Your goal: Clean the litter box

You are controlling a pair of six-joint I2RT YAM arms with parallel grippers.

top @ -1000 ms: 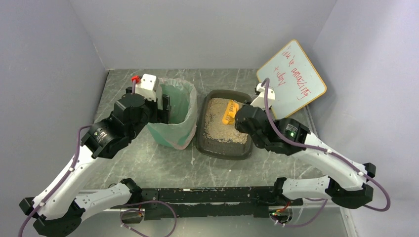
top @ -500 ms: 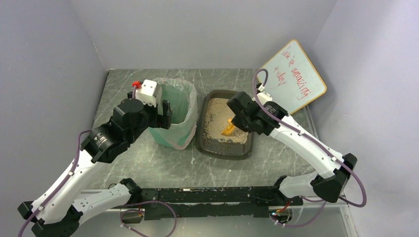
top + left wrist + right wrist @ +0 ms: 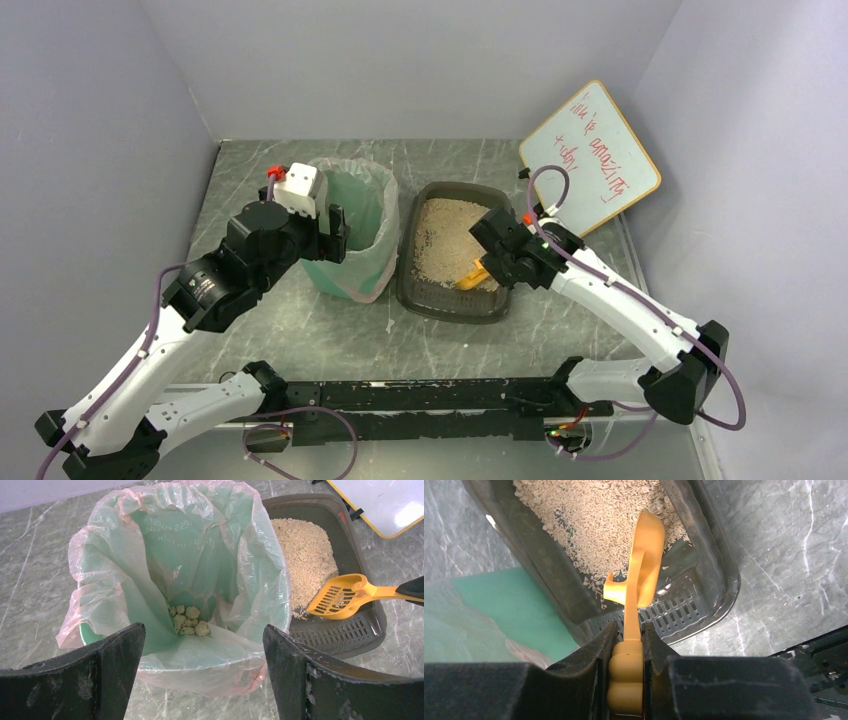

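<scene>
The scoop (image 3: 644, 565) is clamped in the right gripper (image 3: 629, 630) and angled down into the litter box (image 3: 447, 308), set beside the bin (image 3: 165, 545), for sifting. The left gripper (image 3: 202, 630) is held open at the bin, likely to steady it.

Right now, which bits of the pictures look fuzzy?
Left wrist view: the left gripper looks soft up close, the bin bag sharp. Right wrist view: the orange scoop blurs near the lens, the litter box is crisp. Top view: even light.
</scene>
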